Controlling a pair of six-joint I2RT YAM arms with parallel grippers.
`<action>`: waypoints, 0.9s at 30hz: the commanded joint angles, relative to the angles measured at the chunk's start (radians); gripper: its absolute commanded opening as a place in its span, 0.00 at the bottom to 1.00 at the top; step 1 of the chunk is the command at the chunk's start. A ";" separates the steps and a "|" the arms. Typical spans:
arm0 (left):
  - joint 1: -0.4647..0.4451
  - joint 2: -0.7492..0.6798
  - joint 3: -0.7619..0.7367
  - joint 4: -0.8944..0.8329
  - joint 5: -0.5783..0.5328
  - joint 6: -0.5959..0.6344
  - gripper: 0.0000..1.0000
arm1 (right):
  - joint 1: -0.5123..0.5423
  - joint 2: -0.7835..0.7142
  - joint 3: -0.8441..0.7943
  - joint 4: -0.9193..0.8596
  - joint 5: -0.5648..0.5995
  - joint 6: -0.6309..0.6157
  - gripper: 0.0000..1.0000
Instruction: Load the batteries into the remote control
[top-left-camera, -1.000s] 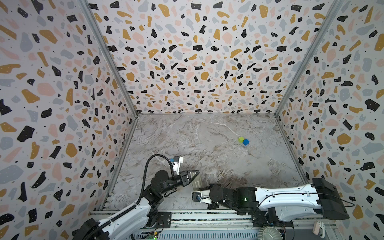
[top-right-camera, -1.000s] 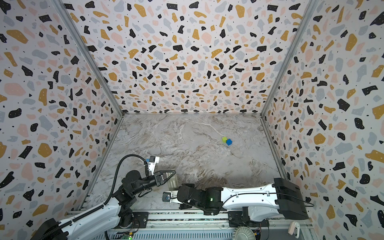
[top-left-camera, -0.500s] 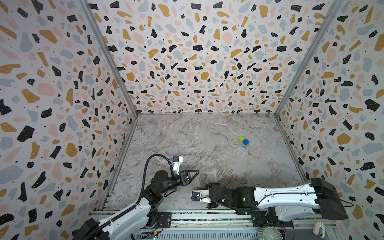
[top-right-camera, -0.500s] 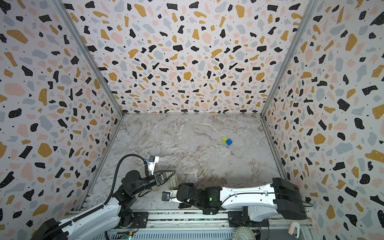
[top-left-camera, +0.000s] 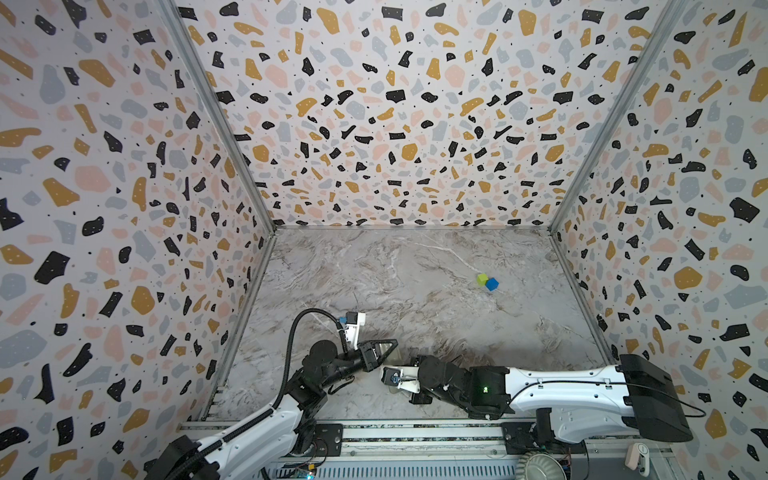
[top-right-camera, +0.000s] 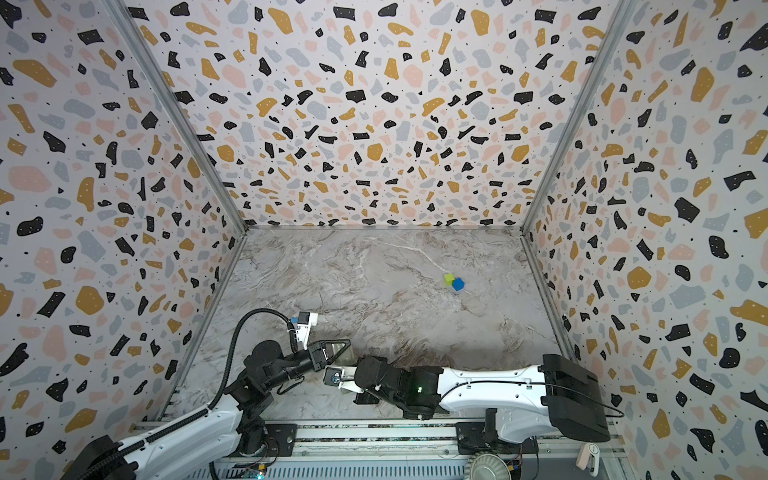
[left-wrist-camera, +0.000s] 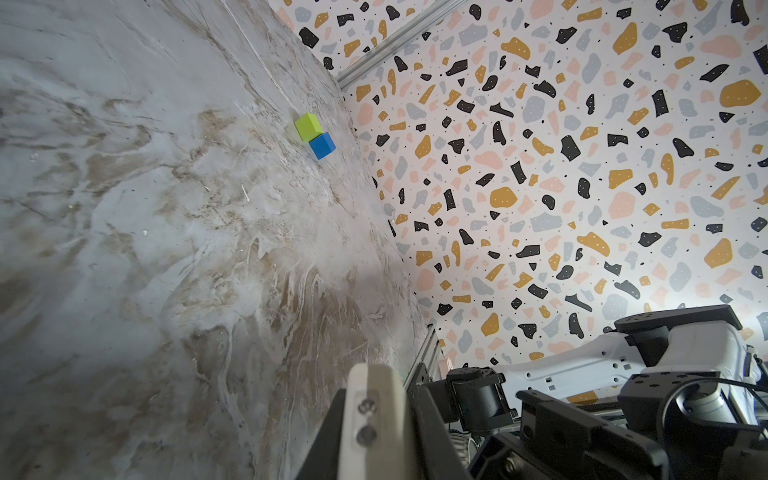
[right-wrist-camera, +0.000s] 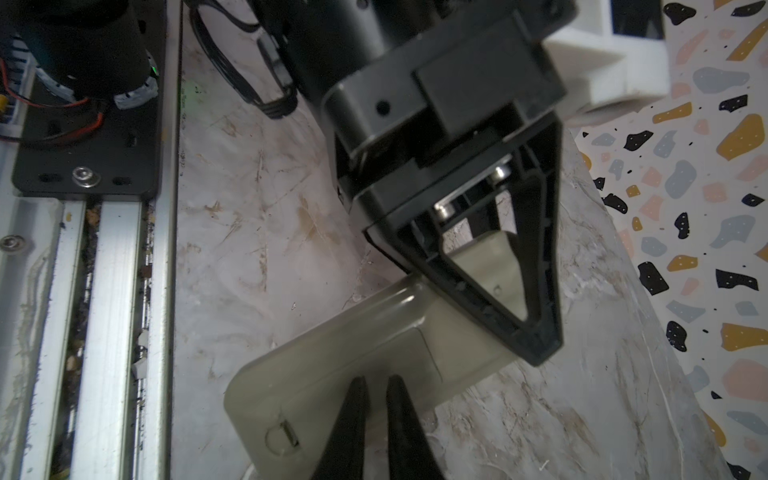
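Note:
The remote control (right-wrist-camera: 353, 365) hangs low over the marble floor near the front, plain pale back up. My left gripper (top-left-camera: 381, 351) is shut on its far end, the black triangular fingers (right-wrist-camera: 536, 291) straddling it. In the left wrist view the remote (left-wrist-camera: 376, 415) shows as a pale edge pinched between the dark jaws. My right gripper (right-wrist-camera: 376, 384) is over the remote's back beside a small round latch (right-wrist-camera: 282, 436). Its two black tips stand a narrow gap apart with nothing between them. In both top views the right wrist (top-left-camera: 432, 372) hides those tips. The batteries are out of view.
A green cube (top-left-camera: 482, 279) and a blue cube (top-left-camera: 492, 284) touch each other far back on the right of the floor. An aluminium rail (top-left-camera: 415, 432) with the arm bases runs along the front edge. Terrazzo-patterned walls enclose three sides.
The right wrist has crept slightly closer to the left gripper and the remote. The left arm and the cubes have not moved.

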 joint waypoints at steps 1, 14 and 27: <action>-0.004 -0.014 0.024 0.059 -0.033 -0.009 0.00 | -0.010 -0.045 0.023 -0.059 0.060 0.091 0.32; -0.004 0.017 0.069 0.058 -0.266 -0.024 0.00 | -0.122 -0.101 -0.032 0.061 -0.105 0.625 0.79; -0.005 0.051 0.071 0.107 -0.306 -0.054 0.00 | -0.174 0.076 0.013 0.126 -0.189 0.696 0.79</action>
